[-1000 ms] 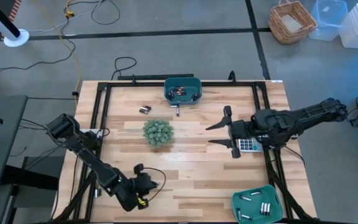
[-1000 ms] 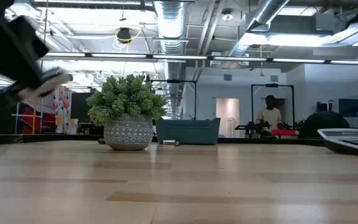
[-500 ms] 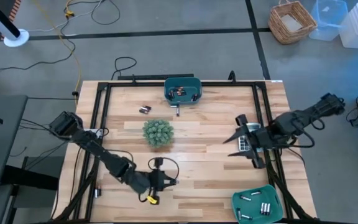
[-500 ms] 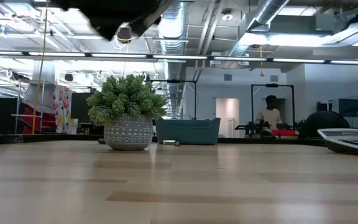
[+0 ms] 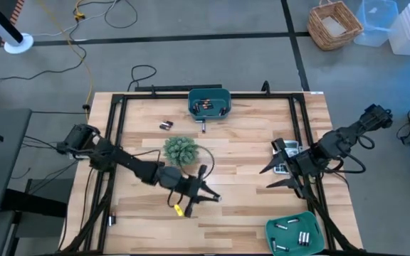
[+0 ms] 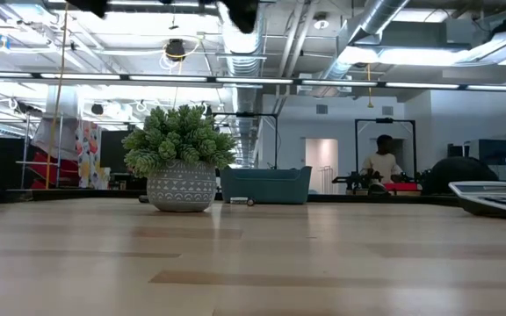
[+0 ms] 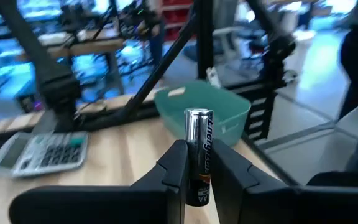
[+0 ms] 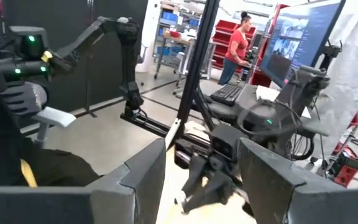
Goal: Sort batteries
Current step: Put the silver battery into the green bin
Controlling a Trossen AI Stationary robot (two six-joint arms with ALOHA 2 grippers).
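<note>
While my left claw (image 7: 197,171) pinches a battery (image 7: 198,155), its long axis stands upright between my fingers. Its lower end is visible there. My right claw (image 5: 277,171) hangs open.

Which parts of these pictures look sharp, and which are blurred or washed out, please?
Left wrist view: the battery held in the left gripper is sharp, while the teal bin and calculator behind are soft. Low view: the potted plant is crisp, the ceiling lights glare. Right wrist view: the right gripper's near fingers are sharp.
</note>
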